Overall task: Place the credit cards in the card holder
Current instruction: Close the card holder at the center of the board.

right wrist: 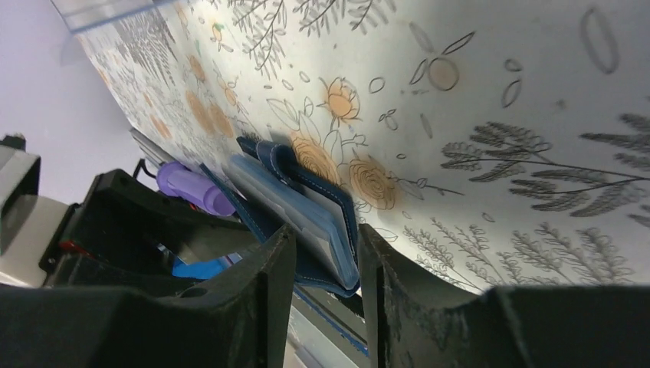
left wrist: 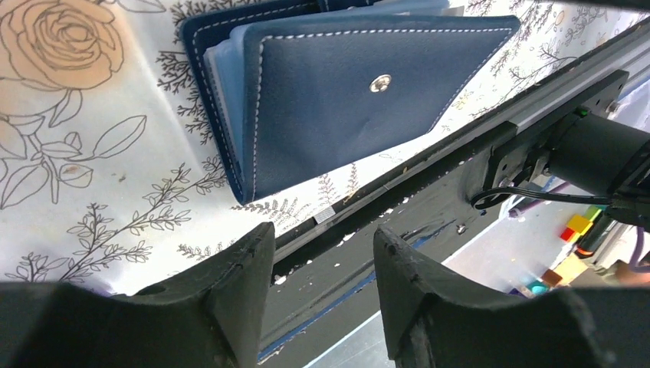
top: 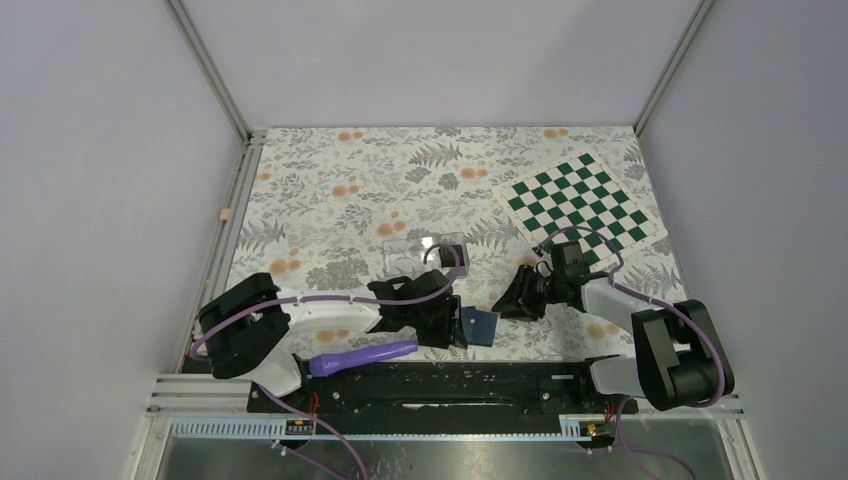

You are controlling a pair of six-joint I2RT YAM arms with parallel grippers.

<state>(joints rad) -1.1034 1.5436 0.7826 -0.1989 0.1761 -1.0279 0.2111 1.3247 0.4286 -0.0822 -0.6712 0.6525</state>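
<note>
Floral-print counter, overhead and wrist views. The card holder is shown folded over near the counter's near edge, between the arms. The left hand is held part-open and empty beside it; the right hand is likewise parted, nothing gripped. Credit cards cannot be identified with certainty; a dark shape is seen in the clear plastic box. Judged next: a card must be fetched and the fold opened.

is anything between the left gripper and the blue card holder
Nothing visible. The card holder lies on the floral cloth just ahead of the left gripper, whose jaws stand open and empty.
</note>
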